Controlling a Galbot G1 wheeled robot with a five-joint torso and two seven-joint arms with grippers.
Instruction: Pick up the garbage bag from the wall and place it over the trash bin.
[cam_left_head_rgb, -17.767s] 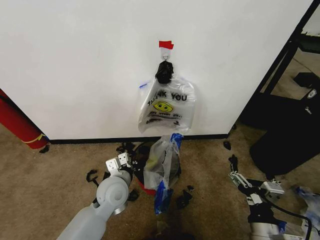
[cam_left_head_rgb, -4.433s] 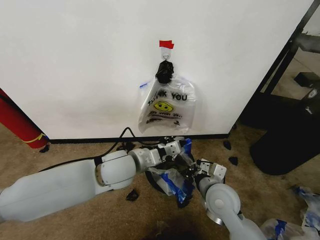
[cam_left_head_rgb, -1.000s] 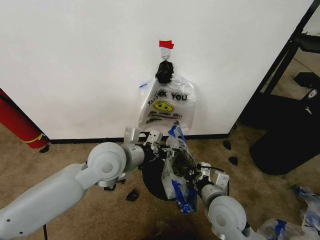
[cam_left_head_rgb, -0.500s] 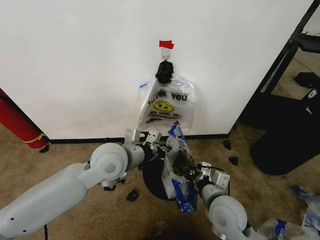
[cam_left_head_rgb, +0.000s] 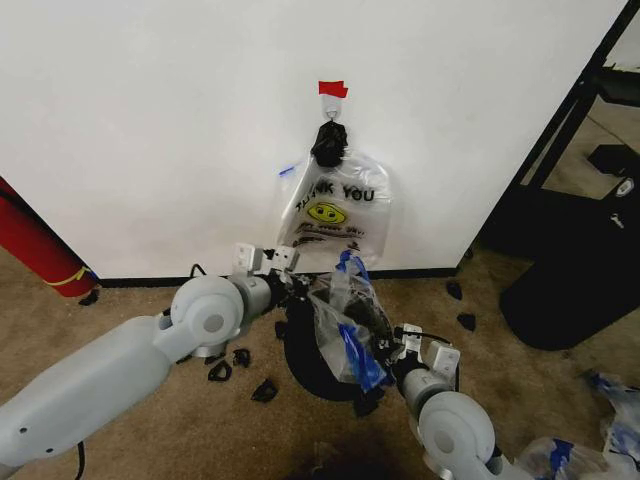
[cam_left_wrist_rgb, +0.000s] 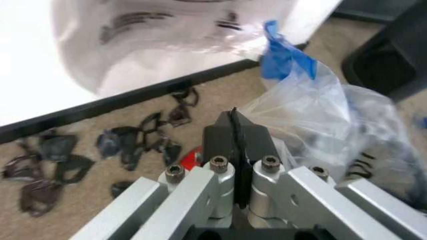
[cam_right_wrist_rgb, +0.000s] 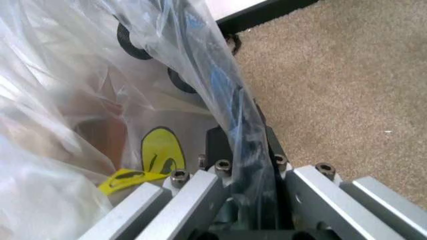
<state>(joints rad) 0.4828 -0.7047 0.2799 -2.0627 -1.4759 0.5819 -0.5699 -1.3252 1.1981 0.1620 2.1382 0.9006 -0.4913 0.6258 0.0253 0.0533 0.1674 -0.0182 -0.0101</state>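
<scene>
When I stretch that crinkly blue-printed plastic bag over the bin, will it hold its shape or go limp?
The thin translucent garbage bag with blue patches is bunched and creased, so it probably collapses wherever unsupported. The right gripper pinches a twisted fold; such film may slip. It looks light, so it could drift off the small black trash bin.

The bag (cam_left_head_rgb: 345, 320), thin crinkly translucent plastic with blue patches, stands bunched and partly spread above the bin (cam_left_head_rgb: 305, 360), its blue-tipped top rising toward the wall (cam_left_head_rgb: 150, 130). The round black bin sits on the carpet just before the black baseboard, mostly hidden beneath the bag.
</scene>
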